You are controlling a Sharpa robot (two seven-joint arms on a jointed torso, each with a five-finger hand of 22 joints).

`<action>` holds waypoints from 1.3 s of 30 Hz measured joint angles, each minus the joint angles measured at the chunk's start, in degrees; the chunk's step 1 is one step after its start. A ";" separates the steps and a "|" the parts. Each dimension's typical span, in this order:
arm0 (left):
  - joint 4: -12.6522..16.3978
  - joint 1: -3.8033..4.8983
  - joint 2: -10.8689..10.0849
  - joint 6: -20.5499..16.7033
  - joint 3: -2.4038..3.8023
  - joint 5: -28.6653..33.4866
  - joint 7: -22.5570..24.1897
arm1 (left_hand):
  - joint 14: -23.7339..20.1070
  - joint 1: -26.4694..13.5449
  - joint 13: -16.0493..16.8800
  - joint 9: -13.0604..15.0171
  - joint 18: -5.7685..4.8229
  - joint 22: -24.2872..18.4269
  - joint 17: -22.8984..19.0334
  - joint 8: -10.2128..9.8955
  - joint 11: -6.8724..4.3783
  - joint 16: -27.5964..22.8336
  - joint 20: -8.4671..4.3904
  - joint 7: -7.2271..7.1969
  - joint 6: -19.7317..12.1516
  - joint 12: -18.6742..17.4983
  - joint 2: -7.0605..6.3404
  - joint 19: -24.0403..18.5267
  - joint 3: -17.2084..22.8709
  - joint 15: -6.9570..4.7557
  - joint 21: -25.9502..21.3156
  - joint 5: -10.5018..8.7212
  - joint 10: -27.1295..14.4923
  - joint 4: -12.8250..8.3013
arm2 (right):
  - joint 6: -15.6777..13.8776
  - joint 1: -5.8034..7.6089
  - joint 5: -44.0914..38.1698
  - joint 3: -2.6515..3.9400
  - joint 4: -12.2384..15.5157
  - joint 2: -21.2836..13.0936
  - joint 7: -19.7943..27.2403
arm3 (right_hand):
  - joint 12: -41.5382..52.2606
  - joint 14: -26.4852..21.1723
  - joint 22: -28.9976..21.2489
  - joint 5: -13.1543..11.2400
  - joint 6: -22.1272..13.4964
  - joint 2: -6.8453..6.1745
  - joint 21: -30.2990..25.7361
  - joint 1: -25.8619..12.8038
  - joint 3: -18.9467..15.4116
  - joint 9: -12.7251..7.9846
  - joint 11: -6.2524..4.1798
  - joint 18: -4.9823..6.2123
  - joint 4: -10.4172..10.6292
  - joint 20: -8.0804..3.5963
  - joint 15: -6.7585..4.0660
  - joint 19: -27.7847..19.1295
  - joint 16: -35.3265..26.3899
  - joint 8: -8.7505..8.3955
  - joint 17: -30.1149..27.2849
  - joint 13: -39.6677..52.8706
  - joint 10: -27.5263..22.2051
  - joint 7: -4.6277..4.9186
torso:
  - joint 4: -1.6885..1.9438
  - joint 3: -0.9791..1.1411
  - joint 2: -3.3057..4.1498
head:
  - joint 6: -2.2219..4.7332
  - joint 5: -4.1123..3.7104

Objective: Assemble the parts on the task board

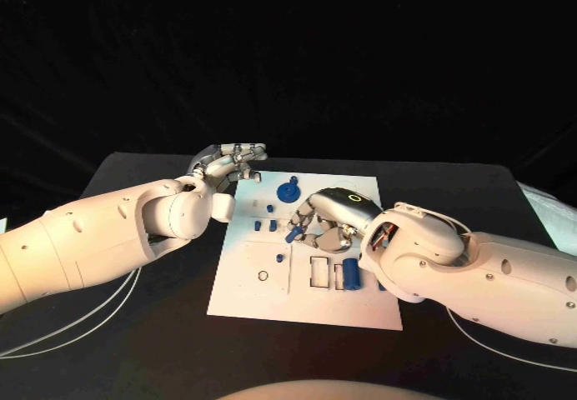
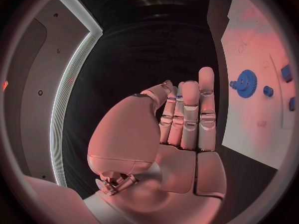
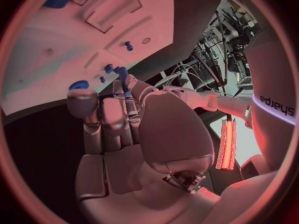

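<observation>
The white task board (image 1: 253, 296) lies mid-table. My right hand (image 1: 324, 218) hovers over its middle and pinches a small blue peg (image 1: 293, 236) between thumb and fingertips; the right wrist view has the peg (image 3: 122, 74) well above the board (image 3: 56, 50). My left hand (image 1: 231, 162) is raised at the board's far left corner. In its wrist view the thumb is curled in near the straight fingers (image 2: 190, 109) with nothing held between them. A blue gear (image 1: 288, 192) stands at the far end. A blue cylinder (image 1: 350, 273) lies by two rectangular recesses (image 1: 320, 272).
Small blue pegs (image 1: 266, 225) stand left of the right hand, another (image 1: 280, 258) nearer, with a thin ring (image 1: 263, 275) close by. White cables (image 1: 72, 325) run along the table's left side. A pale object (image 1: 551, 212) sits at the right edge.
</observation>
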 measured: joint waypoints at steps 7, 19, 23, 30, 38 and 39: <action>-0.08 -0.02 0.15 0.02 0.00 -0.02 0.00 | 0.00 0.00 0.00 0.00 0.00 0.00 0.00 0.00 0.00 0.00 0.00 0.00 0.00 0.00 0.00 0.00 0.00 0.00 0.00 0.00 0.00 0.00 | 1.18 -1.53 1.35 -0.57 -1.33 4.47 1.29 | -0.24 0.00 -0.03 0.29 -0.09 0.23 0.00 -0.24 0.16 0.00 0.00 0.00 0.16 0.00 0.00 0.00 0.00 -0.19 -0.05 0.00 0.00 0.09 | 0.11 -0.07 0.01 | -0.12 0.68; -0.07 -0.03 0.51 0.10 0.00 -0.04 -0.01 | 0.00 0.00 -0.01 0.00 0.00 -0.04 0.01 0.00 0.00 0.00 0.00 0.00 0.00 0.00 0.00 0.00 0.00 0.00 0.00 0.00 0.00 0.00 | 3.61 -4.10 1.74 -0.89 -4.92 7.78 2.60 | -0.24 0.00 -0.07 0.29 -0.18 0.38 0.00 -0.40 0.16 0.00 0.01 0.00 0.17 0.00 0.00 0.00 0.00 -0.16 -0.05 0.00 0.00 0.18 | 0.04 -0.03 0.03 | -0.61 1.63; -0.09 -0.03 0.59 0.14 0.00 -0.05 -0.01 | 0.00 0.00 -0.01 0.00 0.00 -0.05 0.01 0.00 0.00 0.00 0.00 0.00 0.00 0.00 0.00 0.00 0.00 0.00 0.00 0.00 0.00 0.00 | 4.26 -4.38 1.70 -0.89 -5.72 8.38 2.81 | -0.45 0.00 -0.07 0.28 -0.11 0.44 0.00 -0.47 0.15 0.00 0.01 0.00 0.17 0.00 0.00 0.00 0.00 -0.16 -0.01 0.00 0.00 0.11 | -0.02 -0.02 0.02 | -0.78 1.76; -0.14 -0.03 0.73 0.22 0.01 -0.06 -0.01 | 0.00 0.00 -0.01 0.00 0.00 -0.04 0.01 0.00 0.00 0.00 0.00 0.00 0.00 0.00 0.00 0.00 0.00 0.00 0.00 0.00 0.00 0.00 | 4.90 -4.92 1.18 -0.97 -6.94 9.44 3.06 | -0.45 0.00 -0.07 0.26 -0.11 0.44 0.00 -0.48 0.30 0.00 0.01 0.00 0.02 0.00 0.00 0.00 0.00 -0.16 0.00 0.00 0.00 0.11 | 0.02 0.02 0.03 | -1.04 1.94; -0.18 -0.03 0.77 0.28 0.01 -0.06 -0.02 | 0.00 0.00 -0.02 0.00 0.00 -0.04 0.01 0.00 0.00 0.00 0.00 0.00 0.00 0.00 0.00 0.00 0.00 0.00 0.01 0.00 0.00 0.00 | 5.04 -5.28 -0.29 -1.03 -7.93 9.97 3.00 | -0.45 0.00 0.06 0.23 -0.12 0.43 0.00 -0.47 0.30 0.00 0.01 0.00 0.01 0.00 0.00 -0.01 -0.01 -0.16 0.07 0.00 0.00 0.12 | 0.01 0.03 0.03 | -1.31 2.04; -0.18 -0.03 0.77 0.29 0.01 -0.06 -0.03 | 0.00 0.00 -0.02 0.00 0.00 -0.04 0.01 0.00 0.00 0.00 0.00 0.00 0.00 0.00 0.00 0.00 0.00 0.00 0.01 0.00 0.00 0.00 | 5.04 -5.30 -0.54 -1.03 -8.00 10.00 2.93 | -0.45 0.00 0.10 0.33 -0.12 0.43 0.00 -0.47 0.29 0.00 0.02 0.00 0.01 0.00 0.00 0.00 -0.01 -0.16 0.10 0.00 0.00 0.13 | 0.01 0.02 0.03 | -1.33 2.04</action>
